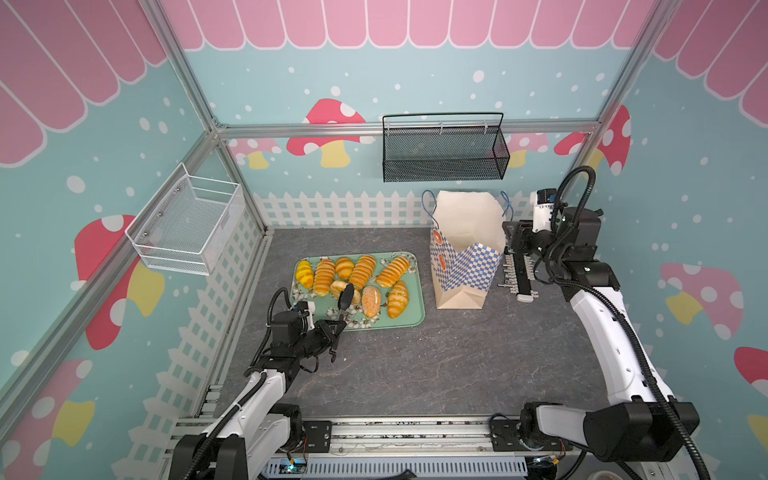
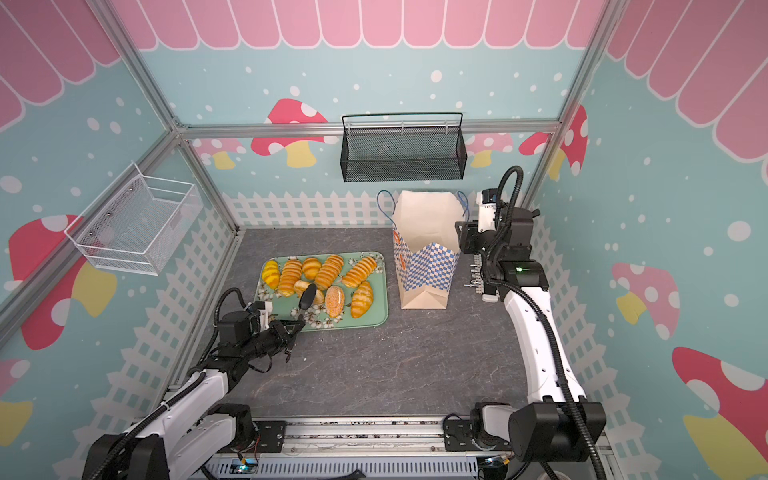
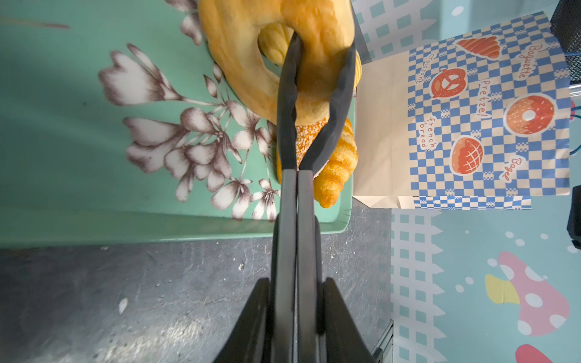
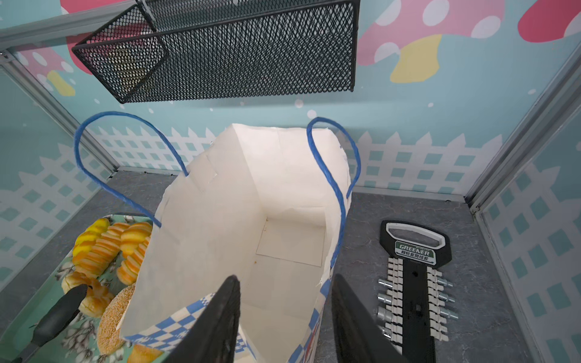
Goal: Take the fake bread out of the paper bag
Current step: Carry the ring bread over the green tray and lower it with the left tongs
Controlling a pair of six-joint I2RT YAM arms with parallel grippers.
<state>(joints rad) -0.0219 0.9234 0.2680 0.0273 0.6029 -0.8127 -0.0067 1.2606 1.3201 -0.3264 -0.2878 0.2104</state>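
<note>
Left jaws: the left gripper [image 3: 295, 283] is clamped tight on the handles of black tongs [image 3: 287, 125], and the tong tips pinch one side of the ring bagel [image 3: 251, 63]. One tip goes through the hole, the other sits outside the ring.
Right jaws: the right gripper [image 4: 284, 278] has its fingers well apart, straddling the near side wall of the paper bag [image 4: 220, 220]. One finger is over the bag's mouth, the other outside it. There's daylight around the paper and nothing is gripped; whether either finger brushes the wall, I can't tell.
Table: the grey stone-look table [image 1: 457, 365] carries everything.
Baskets: a black mesh basket [image 1: 444, 153] hangs on the back wall above the bag, and a white wire basket [image 1: 187, 224] is on the left wall.
Bag: it stands upright at the back right in both top views [image 2: 424, 270], mouth open and blue cord handles splayed out. The right wrist view looks in at a slant onto its plain paper floor.
Tray: a mint tray with a flower print [image 1: 419, 291] sits just left of the bag, apart from it.
Socket holder: a black socket holder [image 4: 415, 283] lies flat on the table on the bag's right, under the right arm.
Bread: the fake bread [image 1: 361, 272] is out on the tray, with ridged rolls and a round bun in a row at the back. A sesame oval [image 1: 371, 300] and a curved roll lie in front, and the bagel sits low at the tray's middle, under the tong head.
Tongs: in a top view they [image 1: 347, 295] angle up from the left gripper [image 1: 332, 328] over the tray's front edge.
</note>
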